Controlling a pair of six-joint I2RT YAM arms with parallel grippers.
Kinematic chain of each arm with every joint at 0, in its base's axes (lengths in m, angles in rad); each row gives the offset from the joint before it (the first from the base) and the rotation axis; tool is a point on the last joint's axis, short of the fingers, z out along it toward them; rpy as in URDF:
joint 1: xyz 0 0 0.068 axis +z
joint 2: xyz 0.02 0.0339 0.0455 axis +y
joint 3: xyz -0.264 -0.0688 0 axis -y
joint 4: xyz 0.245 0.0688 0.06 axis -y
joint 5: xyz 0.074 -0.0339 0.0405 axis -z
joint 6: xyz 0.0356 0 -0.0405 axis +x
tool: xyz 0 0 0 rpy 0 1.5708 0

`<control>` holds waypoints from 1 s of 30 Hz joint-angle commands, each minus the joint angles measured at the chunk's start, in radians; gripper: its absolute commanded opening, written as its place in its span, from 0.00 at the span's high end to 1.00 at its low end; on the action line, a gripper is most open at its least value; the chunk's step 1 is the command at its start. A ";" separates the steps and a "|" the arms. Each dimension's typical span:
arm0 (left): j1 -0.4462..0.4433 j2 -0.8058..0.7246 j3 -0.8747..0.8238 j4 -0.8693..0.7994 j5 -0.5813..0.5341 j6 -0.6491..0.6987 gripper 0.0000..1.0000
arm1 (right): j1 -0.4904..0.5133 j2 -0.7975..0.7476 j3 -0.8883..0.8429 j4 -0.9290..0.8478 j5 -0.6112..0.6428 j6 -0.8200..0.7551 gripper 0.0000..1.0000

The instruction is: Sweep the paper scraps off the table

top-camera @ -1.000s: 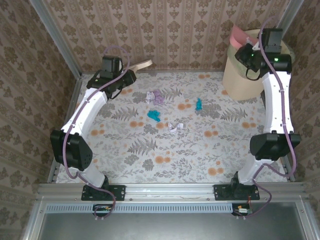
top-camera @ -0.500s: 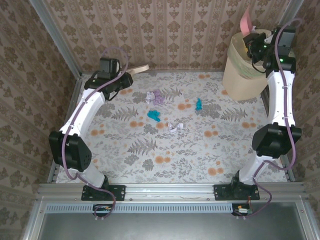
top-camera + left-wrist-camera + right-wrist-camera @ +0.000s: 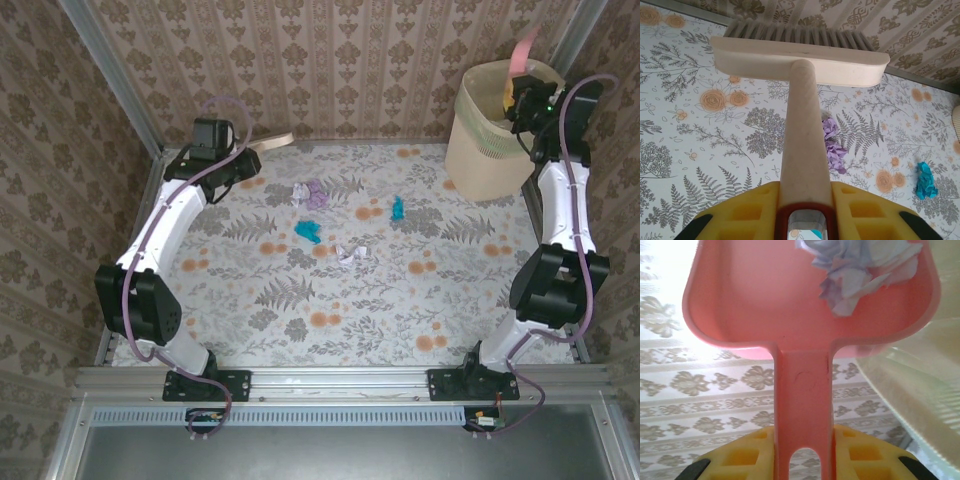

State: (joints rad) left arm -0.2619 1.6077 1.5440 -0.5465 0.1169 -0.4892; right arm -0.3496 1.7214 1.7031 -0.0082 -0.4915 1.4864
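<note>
Several paper scraps lie on the table: a purple wad, two teal ones and a white one. My left gripper is shut on the handle of a cream brush at the far left, bristles near the back wall. The purple wad and a teal wad lie to the right of the handle. My right gripper is shut on a pink dustpan, raised over the bin. A white-lilac wad rests in the pan.
The beige bin stands in the far right corner, its rim just right of the pan's handle. Patterned walls close the back and both sides. Metal rails run along the near edge by the arm bases.
The right arm has swung back and lifted the dustpan, tilting it upright above the bin. The left arm has drawn the brush slightly toward the front left. The scraps on the table lie unmoved.
</note>
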 commanded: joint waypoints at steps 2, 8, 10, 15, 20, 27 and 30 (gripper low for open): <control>-0.002 -0.024 0.005 0.040 0.040 0.008 1.00 | -0.007 -0.036 -0.032 0.188 -0.051 0.161 1.00; -0.003 -0.027 0.003 0.043 0.040 0.007 1.00 | -0.007 -0.016 -0.080 0.322 -0.060 0.291 1.00; -0.003 -0.025 0.003 0.045 0.040 0.007 1.00 | -0.007 -0.018 -0.097 0.332 -0.056 0.321 1.00; -0.005 -0.022 0.007 0.041 0.042 0.008 1.00 | -0.006 -0.035 -0.130 0.361 -0.032 0.349 1.00; -0.005 -0.021 0.007 0.043 0.042 0.007 1.00 | -0.008 -0.050 -0.134 0.344 -0.041 0.331 1.00; -0.005 -0.020 0.006 0.042 0.045 0.009 1.00 | -0.009 -0.101 -0.133 0.235 -0.067 0.214 1.00; -0.005 -0.023 0.003 0.042 0.043 0.011 1.00 | -0.007 -0.131 -0.135 0.196 -0.073 0.169 1.00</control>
State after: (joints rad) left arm -0.2619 1.6077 1.5440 -0.5461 0.1497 -0.4896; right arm -0.3538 1.6569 1.5734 0.2348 -0.5343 1.7126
